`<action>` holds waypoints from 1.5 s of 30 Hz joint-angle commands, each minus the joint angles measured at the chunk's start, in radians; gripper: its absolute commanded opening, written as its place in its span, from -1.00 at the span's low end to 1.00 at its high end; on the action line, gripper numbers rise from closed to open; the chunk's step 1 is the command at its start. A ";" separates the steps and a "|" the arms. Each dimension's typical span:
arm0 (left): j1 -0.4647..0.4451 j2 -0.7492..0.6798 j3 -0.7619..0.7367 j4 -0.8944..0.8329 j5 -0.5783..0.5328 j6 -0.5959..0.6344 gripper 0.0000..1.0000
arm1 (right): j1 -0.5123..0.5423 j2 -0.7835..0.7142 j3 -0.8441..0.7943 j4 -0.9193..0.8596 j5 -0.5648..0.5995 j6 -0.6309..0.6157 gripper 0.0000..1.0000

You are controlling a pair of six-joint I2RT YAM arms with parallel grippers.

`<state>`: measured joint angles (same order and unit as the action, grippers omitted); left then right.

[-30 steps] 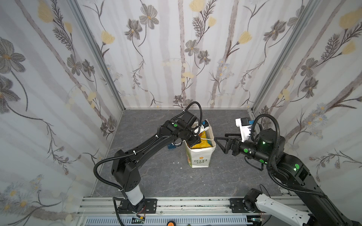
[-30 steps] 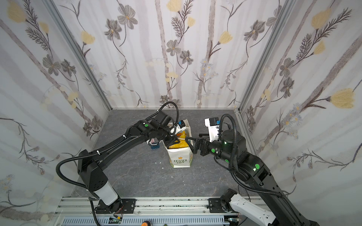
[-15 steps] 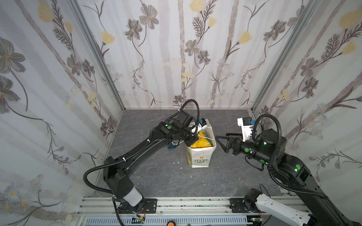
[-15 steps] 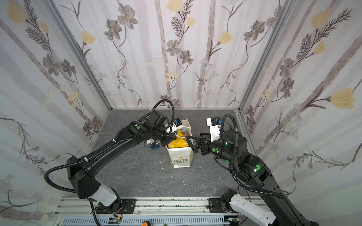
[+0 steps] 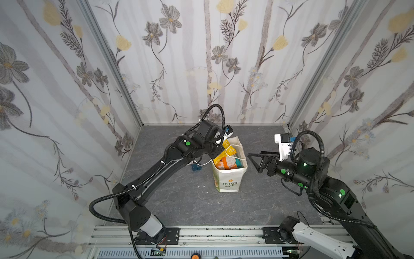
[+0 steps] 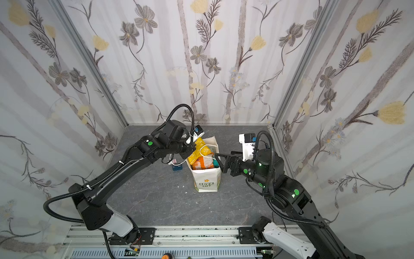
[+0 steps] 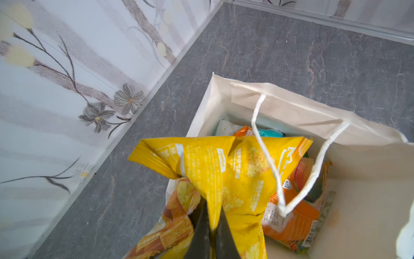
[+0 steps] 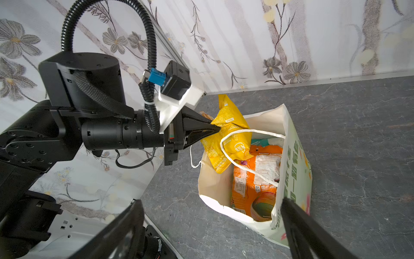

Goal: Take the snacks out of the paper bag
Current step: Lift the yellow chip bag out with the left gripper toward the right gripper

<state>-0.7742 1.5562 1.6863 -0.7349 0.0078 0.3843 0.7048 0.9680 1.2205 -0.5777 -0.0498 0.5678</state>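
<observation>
The left pincer pinching the yellow packet at the mouth of the paper bag

Its tips press together on a fold of the packet, which sticks half out of the upright bag, mid-counter toward the back edge. Orange packets and a teal packet lie inside. The right pincer hangs spread just beside the bag's right wall.
</observation>
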 commanded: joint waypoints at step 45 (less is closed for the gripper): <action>-0.043 -0.125 0.160 0.253 0.225 -0.404 -1.00 | -0.112 0.316 0.153 0.467 -0.350 0.089 -0.41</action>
<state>-0.8192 1.4269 1.8351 -0.5110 0.2615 -0.0154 0.5915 1.2839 1.3838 -0.1753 -0.3702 0.6331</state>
